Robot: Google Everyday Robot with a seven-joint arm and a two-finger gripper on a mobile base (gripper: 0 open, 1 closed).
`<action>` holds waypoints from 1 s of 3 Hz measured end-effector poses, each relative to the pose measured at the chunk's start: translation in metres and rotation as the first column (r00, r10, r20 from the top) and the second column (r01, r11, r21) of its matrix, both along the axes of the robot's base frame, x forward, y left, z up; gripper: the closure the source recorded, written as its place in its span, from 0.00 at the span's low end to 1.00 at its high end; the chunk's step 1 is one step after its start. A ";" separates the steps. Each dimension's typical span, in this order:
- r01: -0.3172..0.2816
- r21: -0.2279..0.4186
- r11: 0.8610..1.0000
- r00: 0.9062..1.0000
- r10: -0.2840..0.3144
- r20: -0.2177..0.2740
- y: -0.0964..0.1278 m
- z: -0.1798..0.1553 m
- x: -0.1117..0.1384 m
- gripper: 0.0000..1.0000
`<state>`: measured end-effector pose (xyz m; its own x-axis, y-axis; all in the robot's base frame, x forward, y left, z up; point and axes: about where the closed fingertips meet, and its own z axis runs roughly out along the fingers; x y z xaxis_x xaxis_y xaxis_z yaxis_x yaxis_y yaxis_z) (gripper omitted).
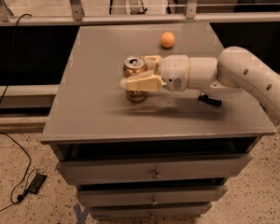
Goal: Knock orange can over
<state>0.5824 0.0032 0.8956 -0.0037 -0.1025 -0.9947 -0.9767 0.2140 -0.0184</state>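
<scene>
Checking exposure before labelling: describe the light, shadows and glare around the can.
Camera view: dim, warm light; gripper straddles the can, fingers open; its arm casts a soft shadow on the table in front; faint glare on the can's rim.

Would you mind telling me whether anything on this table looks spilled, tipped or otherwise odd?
Nothing stands out. The orange can stands upright on the table, nothing spilled, with the open claw straddling it, front and behind. The orange ball and a small dark object by the arm lie apart from it.
</scene>
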 end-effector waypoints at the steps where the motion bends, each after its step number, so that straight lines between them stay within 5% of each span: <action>1: 0.007 0.020 1.000 1.000 -0.007 -0.017 -0.002 -0.001 0.002 0.64; 2: 0.010 -0.056 0.998 1.000 -0.010 -0.003 -0.010 0.018 0.007 0.87; 3: -0.003 -0.267 0.964 0.999 0.013 0.038 -0.010 0.061 0.011 1.00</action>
